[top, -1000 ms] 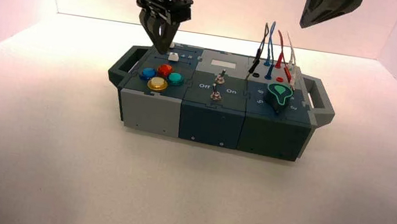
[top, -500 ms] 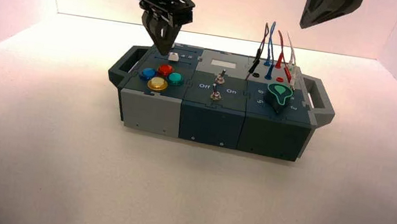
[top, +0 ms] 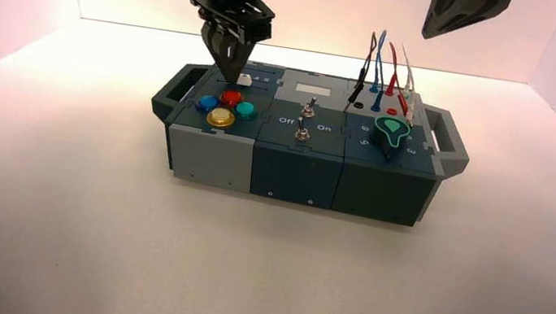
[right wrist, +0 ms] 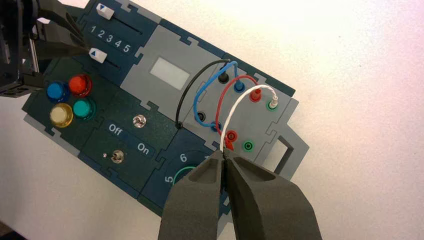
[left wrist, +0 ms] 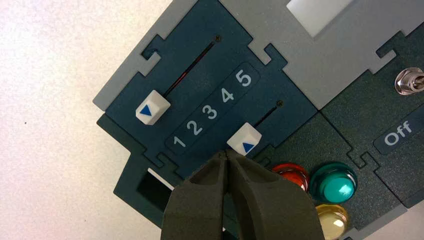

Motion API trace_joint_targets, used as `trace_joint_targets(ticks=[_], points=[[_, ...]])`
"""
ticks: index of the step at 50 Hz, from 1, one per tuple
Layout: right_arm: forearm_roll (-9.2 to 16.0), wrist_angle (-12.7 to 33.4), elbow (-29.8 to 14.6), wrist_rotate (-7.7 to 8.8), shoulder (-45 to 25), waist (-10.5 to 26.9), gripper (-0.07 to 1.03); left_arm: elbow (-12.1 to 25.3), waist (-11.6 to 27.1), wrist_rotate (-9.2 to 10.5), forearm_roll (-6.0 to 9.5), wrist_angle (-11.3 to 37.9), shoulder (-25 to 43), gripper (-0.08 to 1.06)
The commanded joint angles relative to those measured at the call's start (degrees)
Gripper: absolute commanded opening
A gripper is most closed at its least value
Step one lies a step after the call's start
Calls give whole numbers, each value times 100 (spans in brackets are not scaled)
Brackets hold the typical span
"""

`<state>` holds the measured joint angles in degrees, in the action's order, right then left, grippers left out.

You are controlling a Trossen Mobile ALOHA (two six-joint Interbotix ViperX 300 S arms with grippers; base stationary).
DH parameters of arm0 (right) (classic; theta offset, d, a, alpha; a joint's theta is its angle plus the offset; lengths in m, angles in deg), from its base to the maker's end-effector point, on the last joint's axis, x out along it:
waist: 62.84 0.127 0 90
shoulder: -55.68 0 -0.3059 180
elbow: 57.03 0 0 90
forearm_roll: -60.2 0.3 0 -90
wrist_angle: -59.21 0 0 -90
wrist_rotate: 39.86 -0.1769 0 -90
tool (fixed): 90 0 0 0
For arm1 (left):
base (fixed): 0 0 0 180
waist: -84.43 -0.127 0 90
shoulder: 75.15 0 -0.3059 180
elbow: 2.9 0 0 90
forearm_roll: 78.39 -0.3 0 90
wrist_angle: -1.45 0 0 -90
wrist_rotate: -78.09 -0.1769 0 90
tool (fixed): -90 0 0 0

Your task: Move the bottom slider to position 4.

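Where "1 2 3 4 5" reads plainly, left pincer (left wrist: pixel 226 152) closed, empty, against the bottom slider (left wrist: pixel 244 139).

White and blue on navy
We see white slider knobs (left wrist: pixel 244 139) bearing blue triangles (left wrist: pixel 248 147); white numerals (left wrist: pixel 209 112) on dark blue; domed buttons (left wrist: pixel 339 187) in red, green, yellow and blue.

The high camera looked down from above and behind the arms, farthest off, taking in the whole box (top: pixel 302 136) and the table (top: pixel 267 270) around it. The left wrist camera faced steeply down, close over the two sliders (left wrist: pixel 244 139), while the right wrist camera looked down on the wires (right wrist: pixel 232 100) from farther up; all three shared the sliders and coloured buttons (left wrist: pixel 334 187).
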<state>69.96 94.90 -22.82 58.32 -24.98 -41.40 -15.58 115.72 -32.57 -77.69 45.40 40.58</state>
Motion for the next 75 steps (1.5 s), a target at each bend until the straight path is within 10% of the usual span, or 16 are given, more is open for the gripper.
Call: trace_joint_targets(ticks=[1,75], points=[[26,-44,-70,0,105,18,-2,158,-18,-26,-9,-26,-70,-3],[18,-70,-44,0,79,18,-2,220,88,-26,9,-18,-9,-3]])
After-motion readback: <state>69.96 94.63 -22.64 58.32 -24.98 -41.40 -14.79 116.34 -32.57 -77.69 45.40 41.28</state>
